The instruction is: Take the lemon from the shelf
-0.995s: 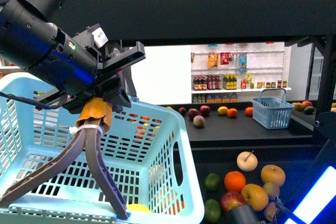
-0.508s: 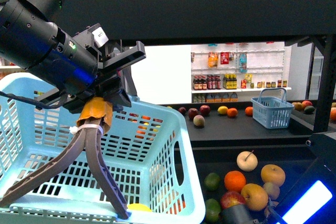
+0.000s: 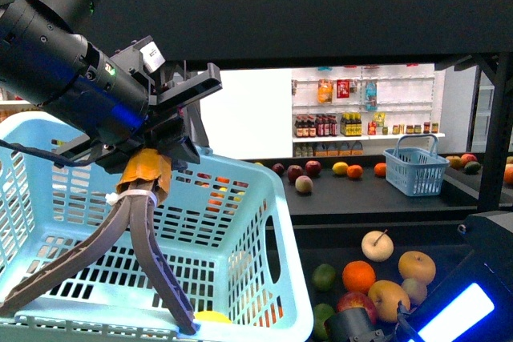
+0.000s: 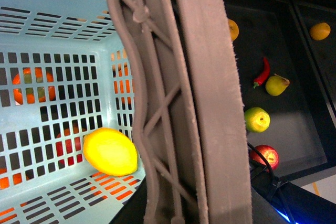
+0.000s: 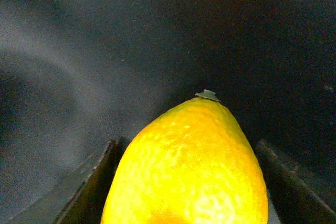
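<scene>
One lemon (image 5: 190, 174) in right claw (image 5: 186, 148)

Front and left-wrist views share the basket (image 3: 295, 278); right-wrist hugs a lemon (image 5: 189, 166).

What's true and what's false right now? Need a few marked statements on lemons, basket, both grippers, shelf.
1. A lemon lies inside the light blue basket. True.
2. The left gripper is shut on that lemon. False: its fingers are spread wide above the basket floor and hold nothing.
3. The right gripper has a second lemon between its fingers. True: a finger shows close on each side of it.
4. The black shelf carries no other fruit. False: an orange and several more fruits lie on its lower tray beside the basket.
</scene>
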Controlling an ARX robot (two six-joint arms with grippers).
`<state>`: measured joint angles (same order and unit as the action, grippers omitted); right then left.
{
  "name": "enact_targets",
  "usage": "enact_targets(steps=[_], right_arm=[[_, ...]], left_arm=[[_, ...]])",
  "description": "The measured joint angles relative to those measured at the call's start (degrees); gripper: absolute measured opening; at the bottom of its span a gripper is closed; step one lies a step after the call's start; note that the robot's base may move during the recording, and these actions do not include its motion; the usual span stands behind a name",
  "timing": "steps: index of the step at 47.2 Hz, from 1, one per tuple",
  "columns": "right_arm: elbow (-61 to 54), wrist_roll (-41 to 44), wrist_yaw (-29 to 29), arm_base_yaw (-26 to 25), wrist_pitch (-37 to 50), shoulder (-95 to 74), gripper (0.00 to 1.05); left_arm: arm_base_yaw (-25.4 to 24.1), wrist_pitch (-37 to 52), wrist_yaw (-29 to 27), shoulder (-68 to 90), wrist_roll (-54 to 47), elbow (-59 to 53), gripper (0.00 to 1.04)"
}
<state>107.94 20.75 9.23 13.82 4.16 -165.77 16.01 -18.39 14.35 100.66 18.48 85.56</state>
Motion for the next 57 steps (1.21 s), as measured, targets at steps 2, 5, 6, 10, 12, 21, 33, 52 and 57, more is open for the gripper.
enact_targets(steps=[2, 5, 6, 10, 12, 21, 33, 52, 57], right_arm=[[-0.04, 0.04, -0.20, 0.07, 0.20, 0.00, 0.61], [-0.35, 0.02, -0.57, 0.04, 0.37, 0.09, 0.56], [-0.46, 0.04, -0.70, 0.04, 0.44, 0.15, 0.55], [-1.51, 0.02, -1.11, -0.09, 0.81, 0.83, 0.55], [-2.38, 0.00, -1.29, -0.20, 1.01, 1.38, 0.55], [-10.58, -0.37, -1.51, -2.40, 3.78, 10.01, 0.55], [-19.93, -1.18, 0.94, -9.14, 5.99, 27.30, 0.55], [-18.43, -6.12, 6.19, -12.94, -2.14, 51.87, 0.55], [-16.48, -7.58, 7.17, -10.08, -4.90, 56.39, 0.55]], left_arm=[[0.00, 0.00, 0.00, 0.00, 0.00, 0.02, 0.16], [0.00, 0.00, 0.00, 0.00, 0.00, 0.02, 0.16], [0.00, 0.00, 0.00, 0.00, 0.00, 0.02, 0.16], [0.00, 0.00, 0.00, 0.02, 0.00, 0.00, 0.16], [0.00, 0.00, -0.02, 0.00, 0.00, 0.02, 0.16], [0.00, 0.00, -0.02, 0.00, -0.02, 0.00, 0.16], [0.00, 0.00, 0.00, 0.00, 0.00, 0.00, 0.16], [0.00, 0.00, 0.02, 0.02, 0.00, 0.00, 0.16], [0.00, 0.00, 0.04, 0.00, 0.00, 0.00, 0.16]])
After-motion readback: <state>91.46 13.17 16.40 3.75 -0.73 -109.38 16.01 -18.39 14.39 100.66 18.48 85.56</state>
